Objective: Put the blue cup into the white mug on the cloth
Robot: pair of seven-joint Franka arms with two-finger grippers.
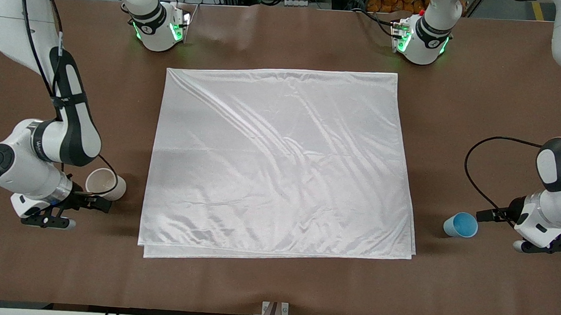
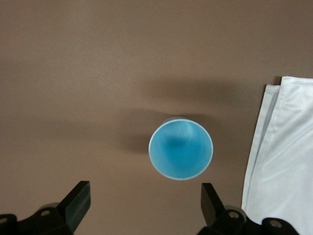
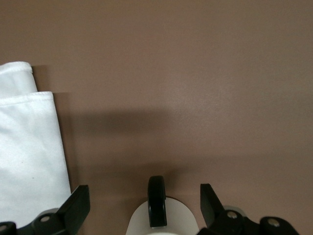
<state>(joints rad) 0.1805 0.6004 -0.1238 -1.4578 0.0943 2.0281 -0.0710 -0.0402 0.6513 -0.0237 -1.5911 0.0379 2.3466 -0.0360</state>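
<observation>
Spreading across the middle of the brown table [image 1: 482,116], the folded white cloth [image 1: 280,162] lies flat with its doubled edges showing at the corner nearest the front camera; its surface is bare. Open tabletop runs on every side of it. The blue cup [image 1: 460,224] stands upright off the cloth, toward the left arm's end, holding nothing. The left gripper [image 1: 543,244] hangs just beside it, fingers [image 2: 78,203] spread apart and clear of the cup. The white mug [image 1: 106,184] stands upright off the cloth toward the right arm's end, its interior bare, black handle [image 3: 157,200] facing the right gripper [image 1: 70,210], whose fingers [image 3: 76,205] stand apart beside it, gripping nothing.
</observation>
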